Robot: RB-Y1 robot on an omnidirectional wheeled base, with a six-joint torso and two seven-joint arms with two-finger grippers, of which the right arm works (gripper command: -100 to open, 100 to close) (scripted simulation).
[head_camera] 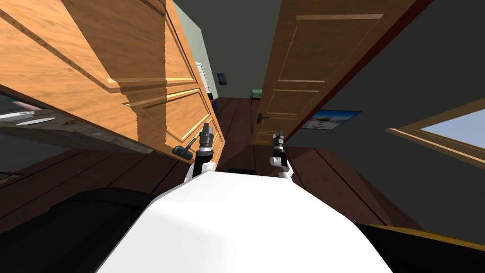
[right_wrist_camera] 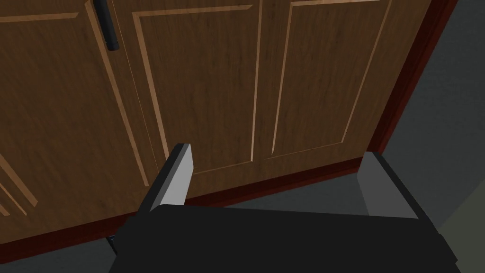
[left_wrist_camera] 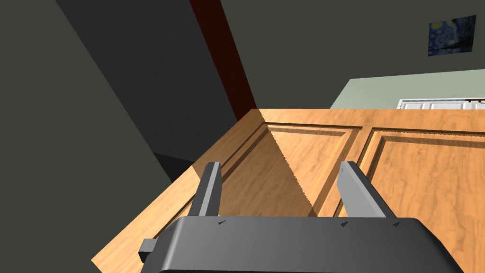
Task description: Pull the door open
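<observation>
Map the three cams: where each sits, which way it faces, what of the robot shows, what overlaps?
Head view: on the head, steeply down and forward; light door at my left, dark door ahead; forearms, left gripper and right gripper show.
Left wrist view: on the left hand, along its open fingers onto the light door's panels.
Right wrist view: on the right hand, along its open fingers onto the dark door and its handle.
Shared: head and right wrist both show that handle.

By light wooden door (head_camera: 118,61), left gripper (head_camera: 206,128) near dark lever handle (head_camera: 182,150), right gripper (head_camera: 278,136) apart
</observation>
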